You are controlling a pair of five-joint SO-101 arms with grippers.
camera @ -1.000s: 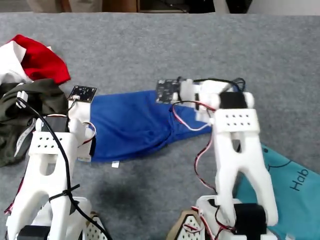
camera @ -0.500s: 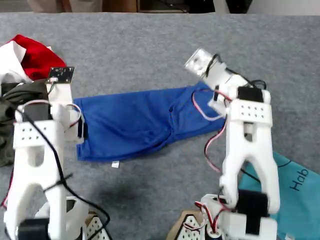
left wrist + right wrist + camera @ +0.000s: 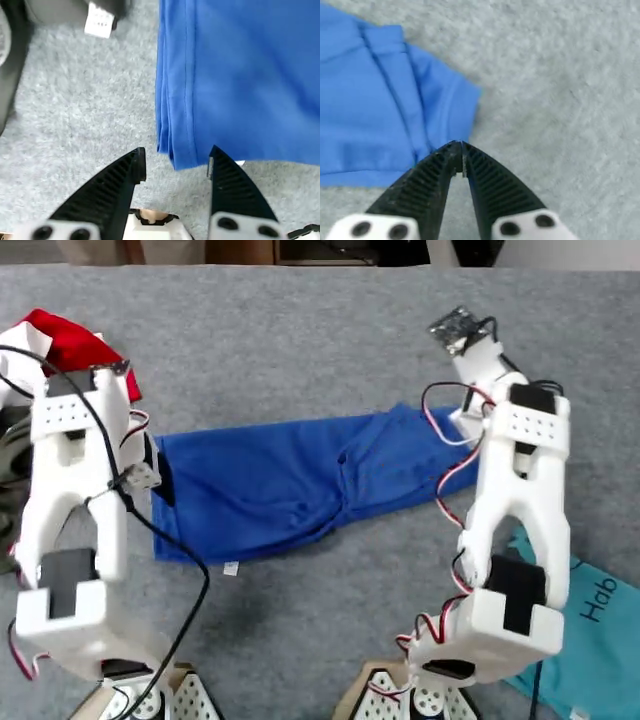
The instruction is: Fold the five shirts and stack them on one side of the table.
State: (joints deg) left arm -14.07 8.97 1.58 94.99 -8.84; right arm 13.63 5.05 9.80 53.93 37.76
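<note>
Blue shirt (image 3: 290, 485) lies mid-desk (image 3: 300, 340) as a strip, its long axis running from the left edge toward the right edge. Left jaws open, empty, and straddle the strip's left-end corner. Right jaws closed, empty, at the sleeve on the right end. One arm per end; the left looks readier to grip. Red shirt (image 3: 70, 350) at far left corner, teal shirt (image 3: 590, 630) at near right.

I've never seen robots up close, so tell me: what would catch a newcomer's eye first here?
A blue shirt lies as a long strip across the middle of the grey table. The left fingers stand open over one end of it, and the right fingers are shut by the sleeve at the other end. A red shirt sits in a heap at the far left corner.
</note>
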